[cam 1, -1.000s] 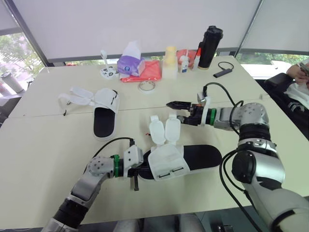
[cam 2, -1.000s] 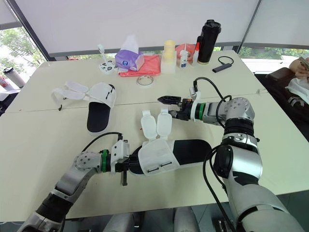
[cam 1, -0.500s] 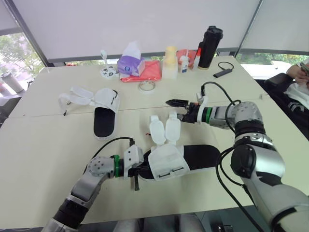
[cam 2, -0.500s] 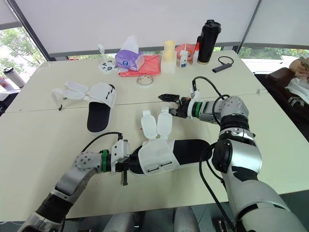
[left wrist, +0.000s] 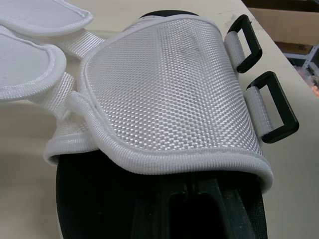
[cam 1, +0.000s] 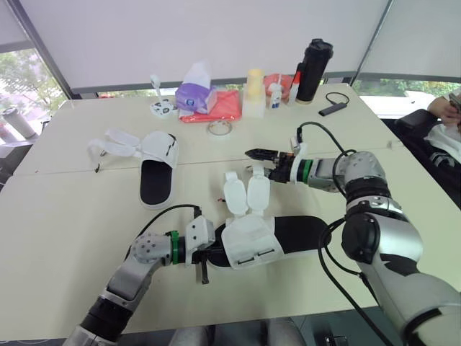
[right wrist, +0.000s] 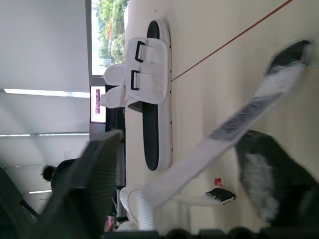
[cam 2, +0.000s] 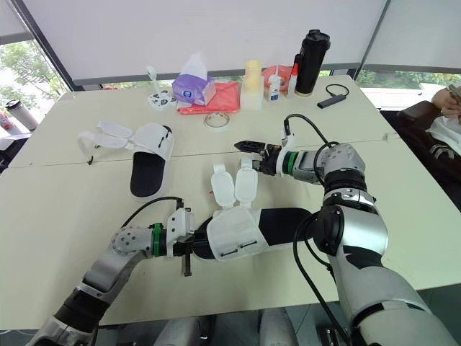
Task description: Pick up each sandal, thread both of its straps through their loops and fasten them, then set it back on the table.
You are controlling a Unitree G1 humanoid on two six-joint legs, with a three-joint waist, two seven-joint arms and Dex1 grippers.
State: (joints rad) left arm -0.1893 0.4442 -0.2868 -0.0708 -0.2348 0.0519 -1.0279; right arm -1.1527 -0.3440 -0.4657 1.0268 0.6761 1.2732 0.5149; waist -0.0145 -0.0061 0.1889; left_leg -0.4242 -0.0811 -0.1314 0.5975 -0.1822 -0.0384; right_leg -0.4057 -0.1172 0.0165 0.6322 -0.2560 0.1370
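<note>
A pale table (cam 1: 65,209) is seen from above. At its 6 o'clock side a black-soled sandal (cam 1: 248,241) with a white top is laid flat. The left gripper (cam 1: 198,245) is pushed into its open end, and whether it is clamped cannot be told. A second sandal (cam 1: 158,162) is laid well apart at 10 o'clock. The right gripper (cam 1: 265,163) is spread wide and empty, at 1 o'clock from the two undone straps (cam 1: 246,193), just beside them. Nothing is threaded through the two black loops (left wrist: 286,112).
</note>
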